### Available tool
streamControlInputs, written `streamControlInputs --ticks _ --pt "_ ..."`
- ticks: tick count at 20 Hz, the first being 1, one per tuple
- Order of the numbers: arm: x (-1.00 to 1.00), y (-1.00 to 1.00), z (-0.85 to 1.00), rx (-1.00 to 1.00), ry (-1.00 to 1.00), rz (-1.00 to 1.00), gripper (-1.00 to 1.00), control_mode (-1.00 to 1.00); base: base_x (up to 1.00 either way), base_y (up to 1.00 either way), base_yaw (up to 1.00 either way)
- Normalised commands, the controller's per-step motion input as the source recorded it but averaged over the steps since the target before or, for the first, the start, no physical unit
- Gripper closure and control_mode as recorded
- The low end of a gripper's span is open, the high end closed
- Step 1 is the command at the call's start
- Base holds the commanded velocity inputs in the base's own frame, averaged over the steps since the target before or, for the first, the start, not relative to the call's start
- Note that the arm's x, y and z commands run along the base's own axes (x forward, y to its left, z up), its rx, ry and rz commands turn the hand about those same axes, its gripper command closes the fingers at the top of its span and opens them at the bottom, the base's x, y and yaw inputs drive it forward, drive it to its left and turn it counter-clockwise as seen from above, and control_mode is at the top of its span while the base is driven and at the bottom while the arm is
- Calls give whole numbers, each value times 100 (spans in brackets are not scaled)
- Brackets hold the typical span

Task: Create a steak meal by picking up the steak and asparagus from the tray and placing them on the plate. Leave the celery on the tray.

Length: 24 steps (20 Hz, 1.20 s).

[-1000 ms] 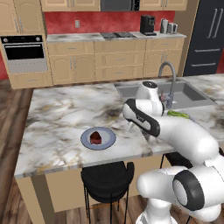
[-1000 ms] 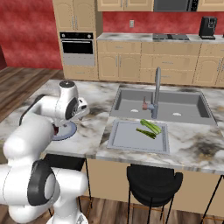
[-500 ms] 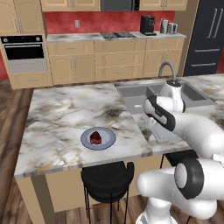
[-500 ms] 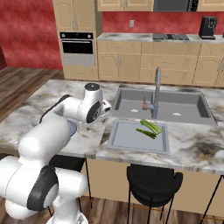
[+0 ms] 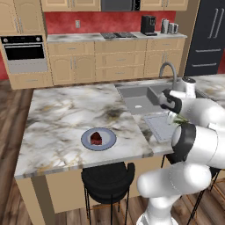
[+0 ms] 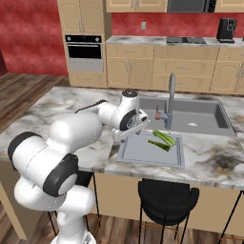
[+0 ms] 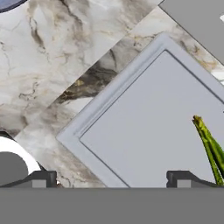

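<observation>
Claw (image 7: 109,177) spread wide, holding nothing, hovering above the tray's (image 6: 143,151) near-left corner. Steak (image 5: 96,138) sits on the plate (image 5: 108,140) near the table's (image 5: 61,114) front edge. Asparagus (image 6: 158,144) and celery (image 6: 165,137) lie together at the tray's far-right corner, beside the sink (image 6: 205,119).

1 steak (image 5: 96,138), 1 plate (image 5: 108,142), 1 tray (image 6: 138,151), 1 celery (image 6: 165,137).

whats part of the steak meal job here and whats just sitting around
Job: steak on the plate; asparagus and celery on the tray; open gripper above the tray.

Lying about: sink, faucet, stool, coffee maker.
</observation>
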Motion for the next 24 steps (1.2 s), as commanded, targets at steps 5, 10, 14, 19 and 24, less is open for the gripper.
streamControlInputs --ticks 5,10,14,19,24 --pt "38 -76 -14 0 11 0 -100 -100 0 0 0" --pt "36 -31 -22 0 11 0 -100 -100 0 0 0" --pt "32 -19 -30 0 13 0 -100 -100 0 0 0" --pt "23 -11 -32 0 9 1 -100 -100 0 0 0" --pt "22 -21 -26 0 1 1 -100 -100 0 0 0"
